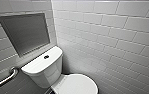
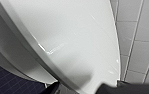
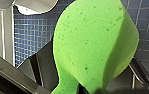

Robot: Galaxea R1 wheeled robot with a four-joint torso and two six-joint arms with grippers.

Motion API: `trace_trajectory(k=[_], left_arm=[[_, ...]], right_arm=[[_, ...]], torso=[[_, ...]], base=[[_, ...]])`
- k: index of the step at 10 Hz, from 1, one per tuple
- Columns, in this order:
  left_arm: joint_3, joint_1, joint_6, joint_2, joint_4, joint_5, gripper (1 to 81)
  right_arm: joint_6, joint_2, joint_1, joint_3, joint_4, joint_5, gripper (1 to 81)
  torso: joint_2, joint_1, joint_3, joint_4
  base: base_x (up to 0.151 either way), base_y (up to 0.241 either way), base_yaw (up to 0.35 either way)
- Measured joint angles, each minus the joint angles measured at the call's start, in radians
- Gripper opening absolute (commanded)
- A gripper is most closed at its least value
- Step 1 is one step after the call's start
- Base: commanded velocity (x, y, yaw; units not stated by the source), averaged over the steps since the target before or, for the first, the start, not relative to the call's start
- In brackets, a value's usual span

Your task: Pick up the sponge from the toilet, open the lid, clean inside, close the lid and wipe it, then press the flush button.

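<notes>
Glossy white ceramic toilet [image 1: 42,75] — porous, matt green foam sponge [image 3: 90,45].

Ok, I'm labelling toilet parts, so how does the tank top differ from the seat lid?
The tank top is a rounded oblong; the lid is oval. The tank top carries the dark flush button at its centre; the lid is plain. The tank top sits higher, against the wall; the lid lies shut lower, in front. Both are glossy white.

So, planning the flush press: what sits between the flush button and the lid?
Head view: only bare white tank between flush button and lid.
</notes>
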Motion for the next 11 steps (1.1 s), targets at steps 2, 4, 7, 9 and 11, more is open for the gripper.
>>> trace_trajectory(k=[2,4,7,9,11], left_arm=[[0.102,-0.001,-0.001,-0.056,-0.001,-0.066,81.1],[0.205,-0.016,-0.002,-0.113,-0.002,-0.116,81.1],[0.273,-0.025,-0.051,-0.162,-0.003,-0.191,81.1],[0.279,-0.027,-0.093,-0.172,-0.002,-0.199,81.1],[0.315,-0.036,-0.157,-0.21,-0.001,-0.239,81.1]], right_arm=[[0.0,0.001,0.0,0.0,0.0,0.0,1.0],[0.0,0.005,0.0,0.0,0.0,-0.001,1.0],[0.0,0.018,-0.001,-0.01,0.0,0.0,1.0],[0.0,0.037,-0.001,-0.024,0.0,-0.001,1.0],[0.0,0.038,-0.001,-0.025,0.0,0.0,1.0]], torso=[[0.0,0.0,0.0,0.0],[0.0,0.0,0.0,0.0],[0.0,0.0,0.0,0.0],[0.0,0.0,0.0,0.0],[0.0,0.0,0.0,0.0]], base=[[0.0,0.0,0.0],[0.0,0.0,0.0],[0.0,0.0,0.0],[0.0,0.0,0.0],[0.0,0.0,0.0]])
